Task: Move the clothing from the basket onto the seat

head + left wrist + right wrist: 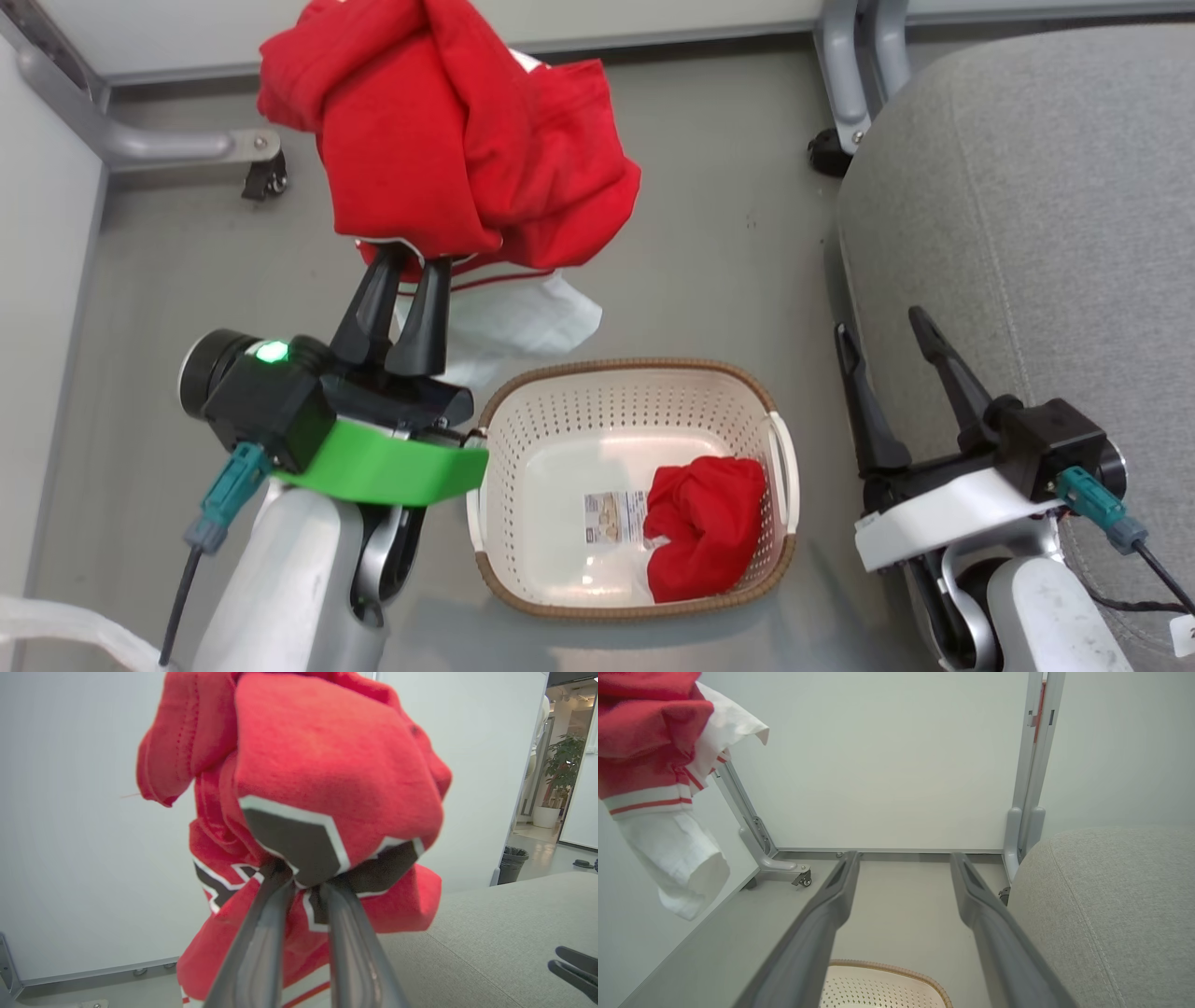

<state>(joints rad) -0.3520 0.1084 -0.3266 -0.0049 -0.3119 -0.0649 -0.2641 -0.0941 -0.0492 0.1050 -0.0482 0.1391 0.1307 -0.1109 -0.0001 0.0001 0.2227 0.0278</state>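
The left pincer is pinching the bunched red jersey aloft beyond the basket; the right pincer is hanging spread beside the grey seat.

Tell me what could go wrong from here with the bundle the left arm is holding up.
1. The left jaws pinch just a small fold of the red jersey bundle; it might slip and land on the floor short of the seat.
2. The white fabric dangling beneath may be loose and could drop or snag the basket.
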